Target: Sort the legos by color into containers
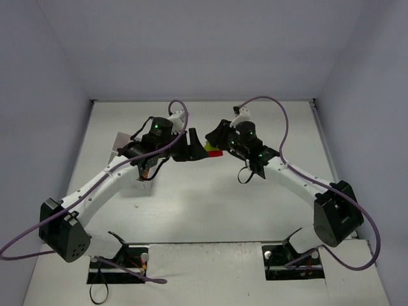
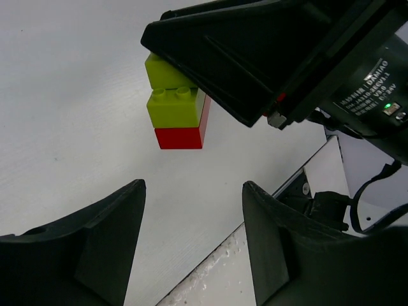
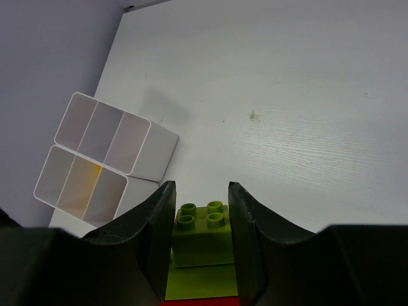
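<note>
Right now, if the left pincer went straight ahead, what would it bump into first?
Probably the stacked bricks, lime green on red, held by the right pincer. They sit just ahead of the open left pincer, though the gap is hard to judge.

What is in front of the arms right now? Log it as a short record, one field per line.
stack: two lime-green plastic toy bricks stuck on a red brick
right gripper: shut on the lime-green plastic toy bricks
left gripper: open, empty, facing the stack
container: white translucent plastic tray, six cells, something yellow in one, the others look empty
sorting: stack not yet split or binned
</note>
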`<action>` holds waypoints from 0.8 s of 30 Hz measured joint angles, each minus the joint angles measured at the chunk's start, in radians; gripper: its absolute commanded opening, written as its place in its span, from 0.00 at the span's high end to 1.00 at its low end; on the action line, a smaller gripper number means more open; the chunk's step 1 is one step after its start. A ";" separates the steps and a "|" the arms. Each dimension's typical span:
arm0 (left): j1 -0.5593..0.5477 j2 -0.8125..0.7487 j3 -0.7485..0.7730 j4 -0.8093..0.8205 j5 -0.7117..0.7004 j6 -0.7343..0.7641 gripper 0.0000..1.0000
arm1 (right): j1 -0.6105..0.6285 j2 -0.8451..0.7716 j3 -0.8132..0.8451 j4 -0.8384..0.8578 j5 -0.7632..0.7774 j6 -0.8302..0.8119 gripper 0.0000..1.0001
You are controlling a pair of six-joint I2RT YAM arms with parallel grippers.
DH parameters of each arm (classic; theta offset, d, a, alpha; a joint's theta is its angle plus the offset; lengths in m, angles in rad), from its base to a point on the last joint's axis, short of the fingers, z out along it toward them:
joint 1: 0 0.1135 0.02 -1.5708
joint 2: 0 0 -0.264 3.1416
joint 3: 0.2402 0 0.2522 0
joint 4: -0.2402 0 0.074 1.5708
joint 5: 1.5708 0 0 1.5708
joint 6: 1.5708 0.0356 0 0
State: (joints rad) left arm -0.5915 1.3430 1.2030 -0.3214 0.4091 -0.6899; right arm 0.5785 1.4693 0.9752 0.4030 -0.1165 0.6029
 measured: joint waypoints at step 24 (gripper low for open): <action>-0.055 0.126 0.033 0.096 -0.132 -0.006 0.46 | -0.001 -0.045 -0.024 0.065 -0.054 0.028 1.00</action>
State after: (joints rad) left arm -0.6468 1.4685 1.2362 -0.2253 0.2768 -0.6964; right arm 0.5777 1.4246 0.9512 0.4683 -0.1707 0.6312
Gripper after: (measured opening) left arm 0.553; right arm 0.330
